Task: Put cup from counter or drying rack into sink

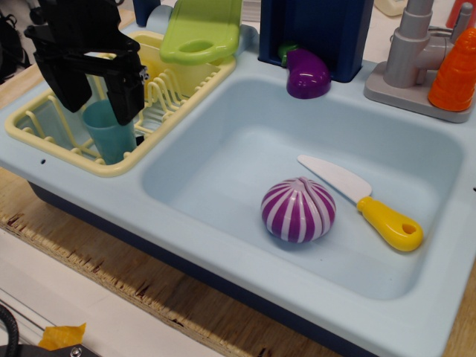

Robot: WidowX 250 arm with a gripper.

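The teal-blue cup (109, 135) stands upright in the near right corner of the pale yellow drying rack (52, 141). My black gripper (100, 100) is open and low over the cup. One finger is left of the cup's rim and the other is right of it. The right finger hides the right part of the cup's rim. The jaws straddle the cup without closing on it. The light blue sink (223, 156) lies to the right of the rack.
In the sink lie a purple-and-white striped onion (298, 210) and a toy knife (364, 202) with a yellow handle. A lime green cutting board (201, 30) leans at the rack's back. A purple eggplant (307, 74), a grey faucet (413, 56) and an orange carrot (455, 71) stand behind the sink.
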